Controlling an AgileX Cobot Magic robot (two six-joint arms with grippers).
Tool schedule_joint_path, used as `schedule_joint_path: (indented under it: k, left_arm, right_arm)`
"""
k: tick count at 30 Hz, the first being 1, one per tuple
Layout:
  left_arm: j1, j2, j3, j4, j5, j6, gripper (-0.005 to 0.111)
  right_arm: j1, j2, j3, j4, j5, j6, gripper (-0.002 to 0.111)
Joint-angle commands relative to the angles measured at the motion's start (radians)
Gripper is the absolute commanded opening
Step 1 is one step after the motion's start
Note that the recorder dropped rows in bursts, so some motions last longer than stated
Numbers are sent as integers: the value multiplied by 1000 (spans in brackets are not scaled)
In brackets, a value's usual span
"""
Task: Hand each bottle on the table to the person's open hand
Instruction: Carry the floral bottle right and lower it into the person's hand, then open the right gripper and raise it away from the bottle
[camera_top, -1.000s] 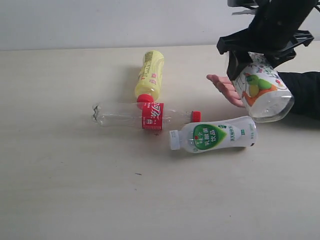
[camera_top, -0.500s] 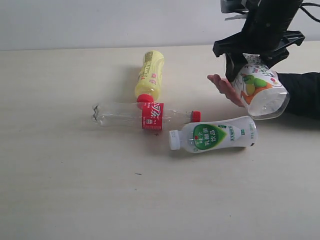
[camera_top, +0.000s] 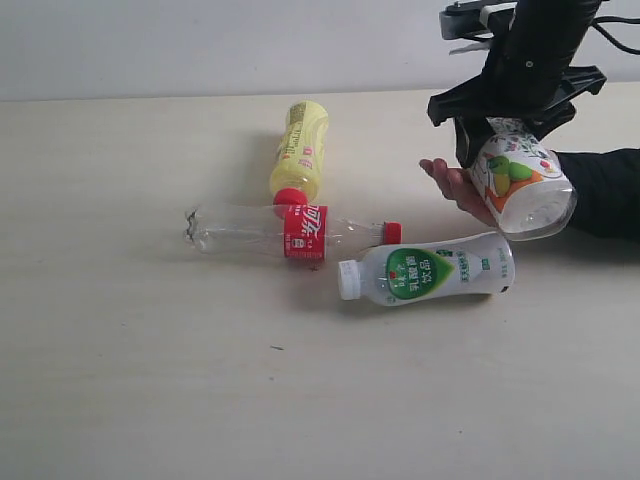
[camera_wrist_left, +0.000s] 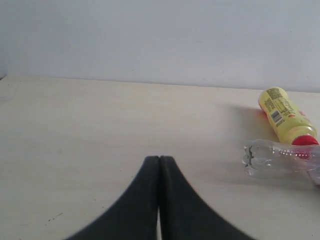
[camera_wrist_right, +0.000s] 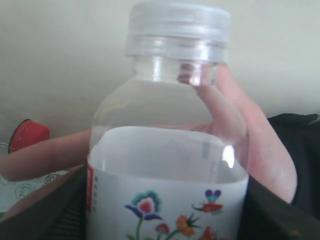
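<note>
Swinging the floral-label bottle (camera_top: 522, 185) in over the person's open hand (camera_top: 452, 185), the right gripper (camera_top: 508, 127) keeps its fingers clamped on the bottle's body. Vs a sec ago, bottle and arm sit a bit closer to the palm; wrist view shows the person's fingers right behind the neck. Handover looks near, release not done yet. Left gripper (camera_wrist_left: 159, 165): fingers together, idle over the table (camera_top: 150, 350). Yellow bottle (camera_top: 300, 150), red-label bottle (camera_top: 290, 232) & white bottle (camera_top: 430, 272) lie unmoved, so 3 left.

Left tool (camera_wrist_left: 159, 159) pressed closed; right tool (camera_top: 506, 132) aloft, clamped.
</note>
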Motion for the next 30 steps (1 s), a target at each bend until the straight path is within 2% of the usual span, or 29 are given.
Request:
schedule_joint_path:
  k: [1, 5, 16, 22, 30]
  left_arm:
    - [-5, -7, -1, 2, -6, 1, 0]
    - [-5, -7, -1, 2, -6, 1, 0]
    - [-5, -7, -1, 2, -6, 1, 0]
    - [-5, -7, -1, 2, -6, 1, 0]
    - [-5, -7, -1, 2, -6, 1, 0]
  right_arm:
    - [-6, 20, -10, -12, -6, 3, 4]
    - [-6, 32, -10, -12, -6, 3, 17]
    - [-6, 34, -10, -12, -11, 3, 76]
    - [-4, 28, -10, -12, -22, 3, 90]
    - [-4, -25, -15, -12, -29, 3, 93]
